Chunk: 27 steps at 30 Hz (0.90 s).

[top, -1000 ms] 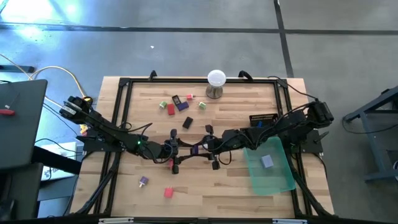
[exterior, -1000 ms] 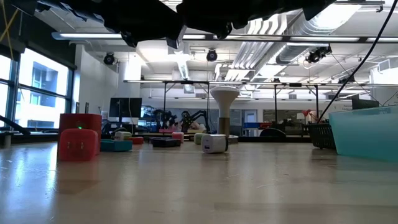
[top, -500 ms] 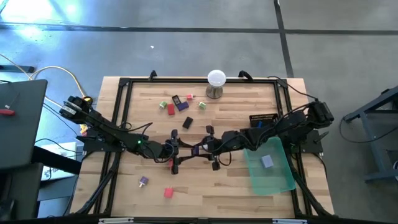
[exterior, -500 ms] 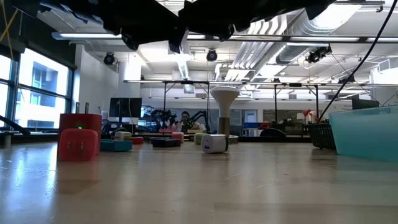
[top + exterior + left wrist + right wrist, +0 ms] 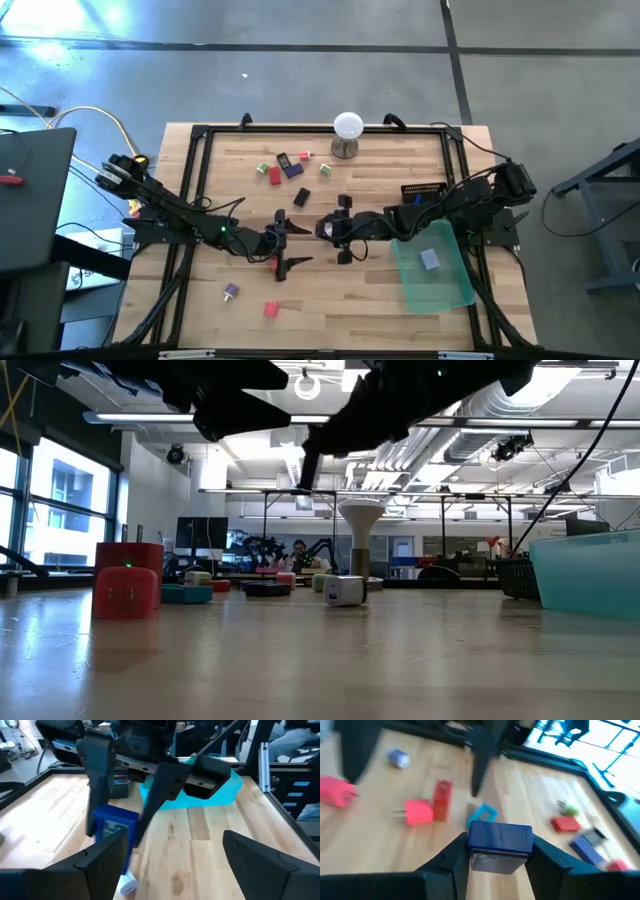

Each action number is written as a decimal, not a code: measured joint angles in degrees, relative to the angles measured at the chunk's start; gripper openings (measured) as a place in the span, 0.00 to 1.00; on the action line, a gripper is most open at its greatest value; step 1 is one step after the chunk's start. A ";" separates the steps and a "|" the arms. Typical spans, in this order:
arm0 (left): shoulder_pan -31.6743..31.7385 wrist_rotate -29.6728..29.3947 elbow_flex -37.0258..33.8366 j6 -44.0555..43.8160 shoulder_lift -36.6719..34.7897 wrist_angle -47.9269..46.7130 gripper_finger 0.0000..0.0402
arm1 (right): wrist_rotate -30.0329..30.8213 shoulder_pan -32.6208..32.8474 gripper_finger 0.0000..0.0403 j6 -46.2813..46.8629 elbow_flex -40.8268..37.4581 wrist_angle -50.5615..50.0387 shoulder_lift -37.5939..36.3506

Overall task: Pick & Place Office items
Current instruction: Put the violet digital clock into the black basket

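A small blue block (image 5: 500,845) hangs over the middle of the table, with my right gripper (image 5: 328,230) shut on it. My left gripper (image 5: 291,241) faces it from the table's left. It is open, its fingers (image 5: 105,857) spread wide and clear of the block (image 5: 116,824). Other office items lie loose on the wood: a red one (image 5: 274,176), a purple one (image 5: 292,170), a black one (image 5: 302,197), a lavender one (image 5: 231,291) and a pink one (image 5: 270,309). My right gripper pinches the blue block by two opposite side faces (image 5: 476,846) between its two fingers (image 5: 547,862). The fingers come from the table's right, slanting a little downward. The block is lifted clear of the table.
A translucent green tray (image 5: 440,290) lies at the right with a grey-lavender piece (image 5: 430,260) in it. A white ball on a metal stand (image 5: 347,130) is at the far edge, and a black comb-like piece (image 5: 423,188) lies beside the right arm. Bare wood lies near the front edge.
My left gripper has opened and let go of the blue block, which both grippers held between them a second ago. The block stays in my right gripper, which has turned and drawn a little away from the left gripper.
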 joint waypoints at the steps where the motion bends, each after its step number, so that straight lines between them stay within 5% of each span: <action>1: 0.00 -0.20 0.00 0.66 0.00 0.00 0.80 | 1.50 0.00 0.36 0.19 0.00 -1.06 0.00; 9: 0.00 -0.41 0.00 0.21 0.00 -0.65 0.80 | 12.86 0.04 0.36 4.58 0.02 -12.52 -2.78; 19: -0.02 -0.50 0.00 -0.86 0.02 -6.14 0.80 | 24.78 0.07 0.36 27.22 -0.02 -37.25 -12.06; 27: -0.02 -0.09 0.00 -0.89 0.02 -6.58 0.80 | 32.20 0.07 0.36 39.58 0.00 -46.37 -13.60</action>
